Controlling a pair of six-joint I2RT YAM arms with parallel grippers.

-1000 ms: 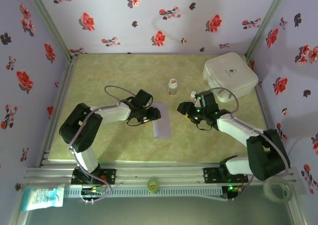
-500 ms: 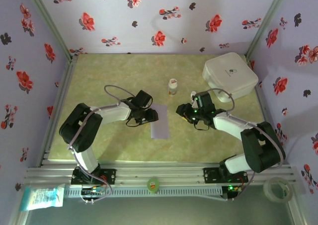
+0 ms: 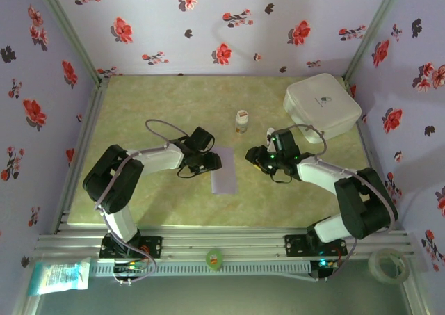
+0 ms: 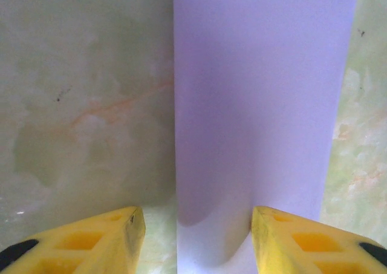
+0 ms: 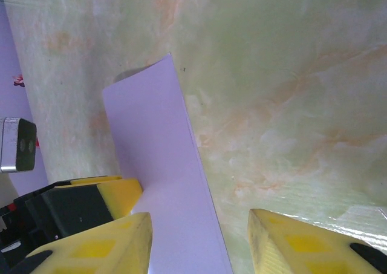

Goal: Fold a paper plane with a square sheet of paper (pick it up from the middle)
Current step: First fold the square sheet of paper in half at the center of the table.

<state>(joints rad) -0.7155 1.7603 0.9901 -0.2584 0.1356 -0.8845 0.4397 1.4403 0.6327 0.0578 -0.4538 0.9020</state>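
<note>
Square sheet of paper (image 3: pixel 226 179): folded to a narrow strip, flat on the table (image 3: pixel 139 106), frame centre.
Left gripper (image 3: pixel 211 163): jaws apart, at the strip's left edge.
Right gripper (image 3: pixel 254 155): jaws apart, empty, right of the strip.

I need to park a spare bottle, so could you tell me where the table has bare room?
Free: the table left of the small bottle, and the near strip below the paper. Crowded: left end effector and right end effector at the paper; white box far right.

I'm working in a lab test booth: lilac flower-print walls (image 3: pixel 160 23), silver aluminium frame rails (image 3: pixel 208 242), green marbled tabletop (image 3: pixel 153 99).
</note>
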